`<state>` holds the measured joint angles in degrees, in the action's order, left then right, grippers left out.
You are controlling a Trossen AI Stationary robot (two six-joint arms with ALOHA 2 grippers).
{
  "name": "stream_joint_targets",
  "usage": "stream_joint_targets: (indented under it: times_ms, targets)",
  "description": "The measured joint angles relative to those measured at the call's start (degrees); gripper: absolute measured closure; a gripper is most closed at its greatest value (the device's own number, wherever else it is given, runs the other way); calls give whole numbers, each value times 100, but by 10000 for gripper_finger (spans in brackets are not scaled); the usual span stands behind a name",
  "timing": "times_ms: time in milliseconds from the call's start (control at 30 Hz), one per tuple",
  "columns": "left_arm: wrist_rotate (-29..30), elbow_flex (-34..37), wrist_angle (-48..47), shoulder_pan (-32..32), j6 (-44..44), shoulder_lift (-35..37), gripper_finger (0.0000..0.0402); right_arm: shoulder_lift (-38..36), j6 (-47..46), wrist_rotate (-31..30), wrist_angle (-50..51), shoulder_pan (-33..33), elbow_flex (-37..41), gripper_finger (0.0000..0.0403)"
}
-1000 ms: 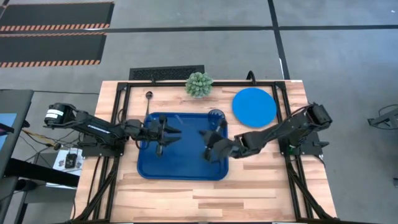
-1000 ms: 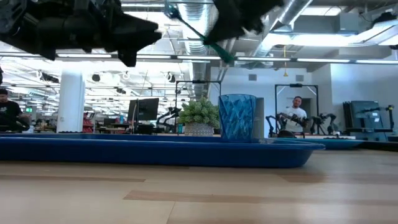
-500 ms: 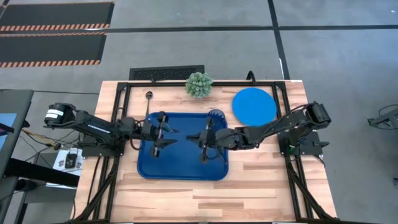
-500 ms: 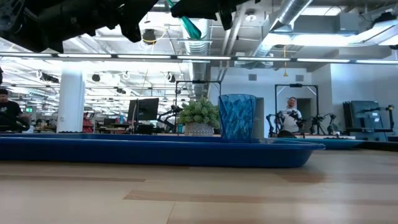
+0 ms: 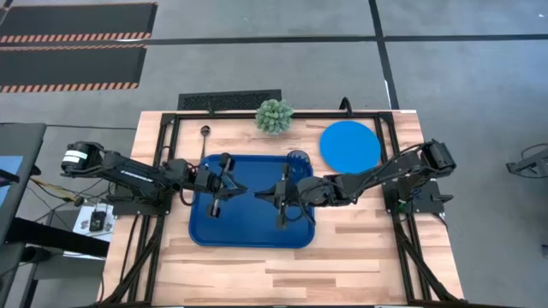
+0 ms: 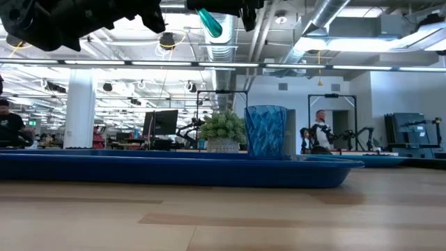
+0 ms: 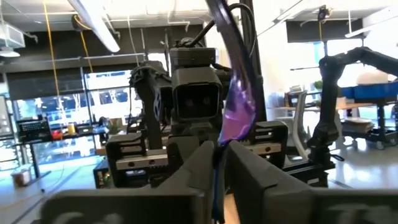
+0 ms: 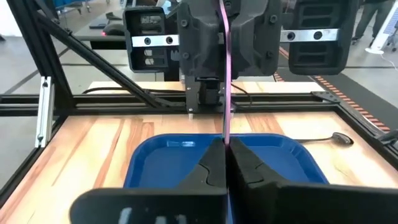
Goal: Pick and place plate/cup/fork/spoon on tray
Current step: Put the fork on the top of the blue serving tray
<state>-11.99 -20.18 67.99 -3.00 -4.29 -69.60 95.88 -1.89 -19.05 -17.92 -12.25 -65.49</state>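
Starting at the near edge, the worktop (image 5: pixel 360 248) in front of the tray (image 5: pixel 248 227) carries nothing for the task. The tray itself lies flat in the middle, and its near half is bare.

Both arms hang above the middle of the tray, facing each other across it, the left gripper (image 5: pixel 238 181) from the tray's left side and the right gripper (image 5: pixel 264 194) from its right. The right jaws are pinched on the fork (image 6: pixel 210 22). In the right wrist view it shows as a thin strip standing up from between them. In the low view its teal end pokes down below the grippers, well clear of the tray floor. The left jaws are closed on the fork too. The fork shows pinched between them in the left wrist view.

Further back, the cup (image 5: pixel 298 158) already stands upright in the tray's far right corner. Past the far rim the spoon (image 5: pixel 204 137) lies on the wood off the tray's far left corner. The plate (image 5: pixel 350 145) sits flat off the far right corner, just outside the rim. A little potted plant (image 5: pixel 274 115) stands behind the far rim, roughly centred.

So I'd say you're on the fork step, with the cup done and the spoon and plate left. The next move looks like handing the fork from the right gripper to the left one.
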Motion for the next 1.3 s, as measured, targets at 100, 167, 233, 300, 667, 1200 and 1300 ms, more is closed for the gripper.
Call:
stream_joint_targets:
  times_ms: [100, 167, 233, 300, 667, 1200, 1300]
  targets:
    - [30, 0, 4, 3, -68, 0, 395, 0, -14, -4, 14, 2, 0, 389]
    - [46, 0, 17, 3, -74, 0, 397, 0, 7, -20, 10, 2, 0, 379]
    - [82, 0, 23, 3, -73, 0, 399, 0, 2, -38, 10, 2, 0, 365]
    - [139, 0, 28, 3, -72, 0, 400, 0, -5, -151, 17, -1, 0, 346]
    - [577, -4, -887, -1, -111, 245, 401, -869, 96, -1551, 1857, -407, -2, 249]
    - [3840, -297, -5944, -1115, -1813, 890, 402, -902, -1335, -2630, 4134, -1170, 9, 384]
    - [4451, -297, -6076, -1498, -2046, 592, 401, -840, -1378, -2649, 4143, -1253, 9, 396]
